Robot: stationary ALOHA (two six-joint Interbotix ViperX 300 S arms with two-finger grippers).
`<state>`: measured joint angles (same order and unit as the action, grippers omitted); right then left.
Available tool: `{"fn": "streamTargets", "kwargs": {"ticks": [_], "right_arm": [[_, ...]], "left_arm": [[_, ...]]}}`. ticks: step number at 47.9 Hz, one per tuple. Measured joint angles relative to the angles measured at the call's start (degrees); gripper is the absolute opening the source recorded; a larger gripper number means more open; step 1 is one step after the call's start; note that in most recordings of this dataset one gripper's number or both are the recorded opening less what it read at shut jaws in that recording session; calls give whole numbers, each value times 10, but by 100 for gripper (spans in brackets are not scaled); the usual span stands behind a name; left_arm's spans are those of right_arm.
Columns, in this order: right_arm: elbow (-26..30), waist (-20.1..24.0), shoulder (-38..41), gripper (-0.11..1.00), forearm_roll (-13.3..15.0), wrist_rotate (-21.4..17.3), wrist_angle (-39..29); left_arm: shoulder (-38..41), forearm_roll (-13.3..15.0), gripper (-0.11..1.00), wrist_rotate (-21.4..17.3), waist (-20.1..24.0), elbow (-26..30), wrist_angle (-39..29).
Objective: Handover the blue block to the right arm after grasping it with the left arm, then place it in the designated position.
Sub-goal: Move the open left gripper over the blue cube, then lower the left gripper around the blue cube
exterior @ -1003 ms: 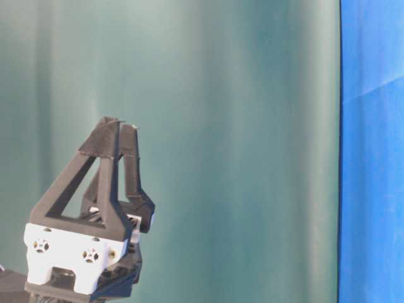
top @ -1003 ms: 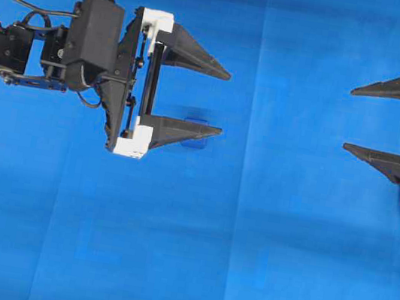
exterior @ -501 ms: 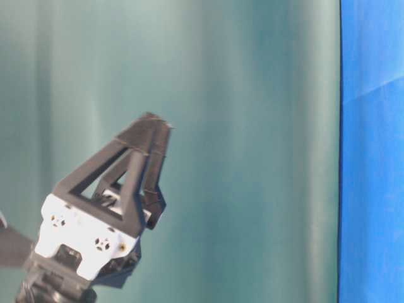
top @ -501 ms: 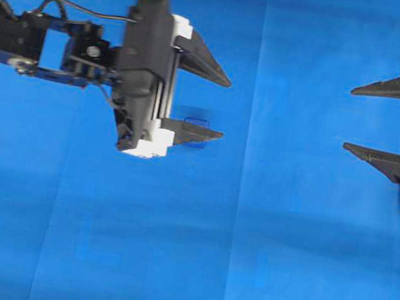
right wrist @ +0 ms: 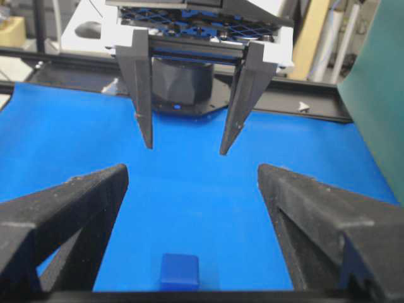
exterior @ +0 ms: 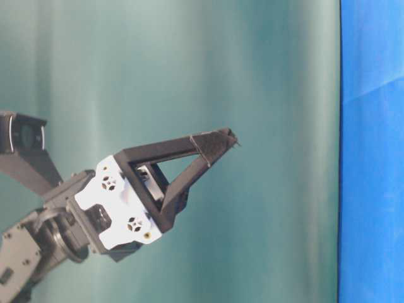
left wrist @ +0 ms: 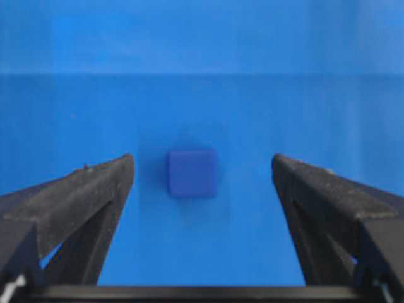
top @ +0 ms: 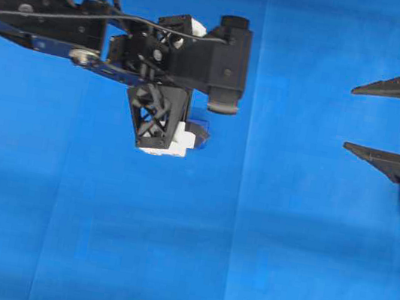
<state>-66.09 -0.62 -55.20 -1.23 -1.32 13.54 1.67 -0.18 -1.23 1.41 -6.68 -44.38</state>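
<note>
Blue cloth [top: 283, 247] covers table. Blue block [left wrist: 192, 173] lies flat on it, untouched, centred between left gripper [left wrist: 202, 183] fingers; jaws wide, pitched down, likely to straddle it. Right gripper [top: 357, 120] waits well apart, jaws wide, presumably for handover

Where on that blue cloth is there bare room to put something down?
Bare cloth fills the whole near half, below both grippers, and the strip between the left gripper and right gripper. It is crowded only under the left gripper, where the blue block sits.
</note>
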Motion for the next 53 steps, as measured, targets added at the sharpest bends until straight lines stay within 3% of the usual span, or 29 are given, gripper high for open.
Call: {"fn": "streamTargets", "kwargs": {"ticks": [12, 53], "right_arm": [[1, 0, 2, 97, 0, 0, -3], [1, 0, 4, 97, 0, 0, -6]], "left_arm": [[27, 0, 93, 3, 0, 49, -77], [28, -4, 93, 5, 0, 51, -74]]}}
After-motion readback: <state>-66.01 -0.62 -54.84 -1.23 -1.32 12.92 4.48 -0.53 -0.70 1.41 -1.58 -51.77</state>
